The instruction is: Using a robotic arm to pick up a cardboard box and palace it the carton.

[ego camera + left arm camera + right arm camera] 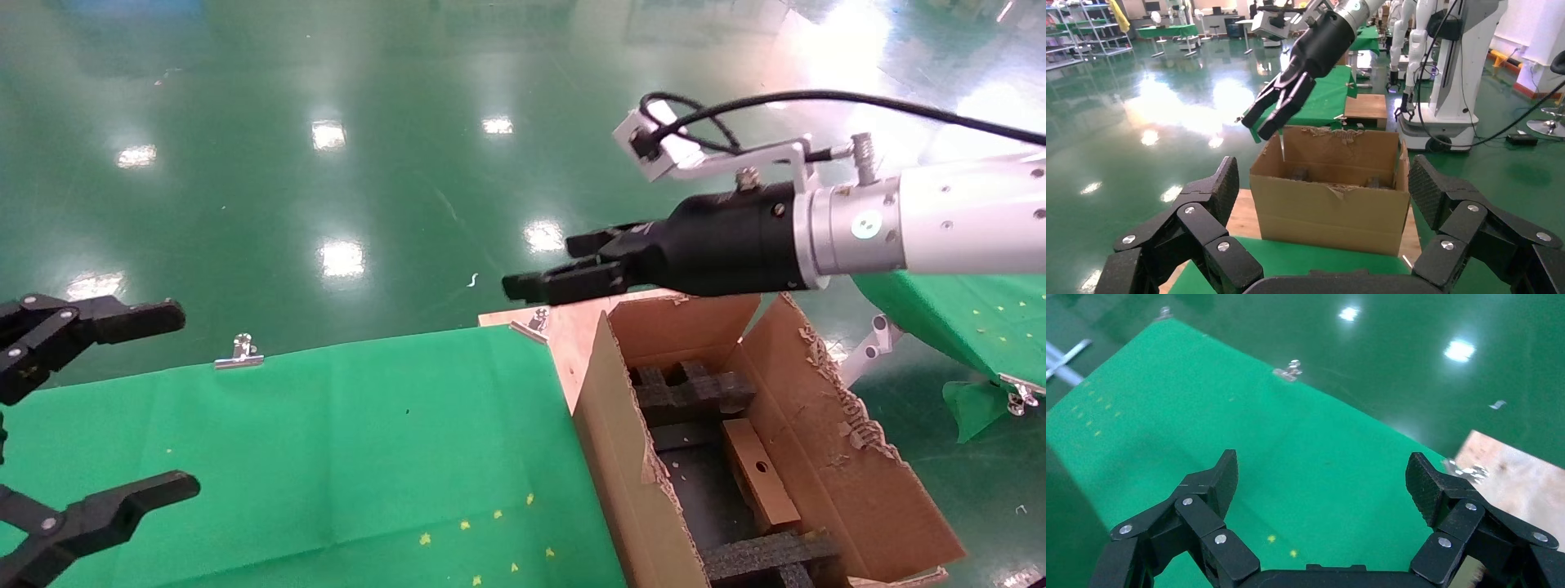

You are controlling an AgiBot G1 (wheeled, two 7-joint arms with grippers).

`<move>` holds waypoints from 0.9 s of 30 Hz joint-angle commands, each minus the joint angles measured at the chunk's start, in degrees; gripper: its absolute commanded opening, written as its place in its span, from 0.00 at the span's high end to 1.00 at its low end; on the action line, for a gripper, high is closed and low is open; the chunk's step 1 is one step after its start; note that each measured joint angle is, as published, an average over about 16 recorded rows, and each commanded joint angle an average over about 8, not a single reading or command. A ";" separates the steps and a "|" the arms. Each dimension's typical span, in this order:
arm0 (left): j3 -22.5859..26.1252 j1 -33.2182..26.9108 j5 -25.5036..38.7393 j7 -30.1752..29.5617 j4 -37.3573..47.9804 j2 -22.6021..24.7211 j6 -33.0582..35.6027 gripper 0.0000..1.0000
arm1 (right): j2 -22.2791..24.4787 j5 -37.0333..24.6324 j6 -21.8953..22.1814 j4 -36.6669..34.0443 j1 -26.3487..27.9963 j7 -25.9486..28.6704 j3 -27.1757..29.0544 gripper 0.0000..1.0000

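One small flat brown cardboard box [758, 472] with a round hole was already lying inside the big brown corrugated carton [850, 457] with the ragged flaps, down between the black foam inserts [690, 389], so your placing job looked pretty much done to me.

Your white robotic arm with the black wrist had its right gripper [552, 265] hanging up above the carton's far edge, out over the corner toward the green cloth table [343, 457]. Its fingers were spread wide and held nothing; the right wrist view showed only cloth between them. Your left gripper [114, 408] sat parked well away from the carton, on the far side of the table, also wide open and empty.

What could've gone wrong from there, in my opinion: the arm was low over those torn flaps. If you'd swung it back across the carton without lifting first, an open finger or the black cable [817, 98] could've snagged a flap and dragged the carton off its wooden board [572, 335], or tipped the box out of its slot.
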 commanded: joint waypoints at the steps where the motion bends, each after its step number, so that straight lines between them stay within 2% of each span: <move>1: 0.00 0.00 0.00 0.00 0.00 0.00 0.00 0.00 | -0.30 1.25 -1.49 -0.18 -2.01 -2.54 2.56 0.00; 27: 0.01 0.00 0.00 0.00 0.00 0.00 0.00 0.00 | -4.11 17.31 -20.60 -2.53 -27.87 -35.18 35.57 0.00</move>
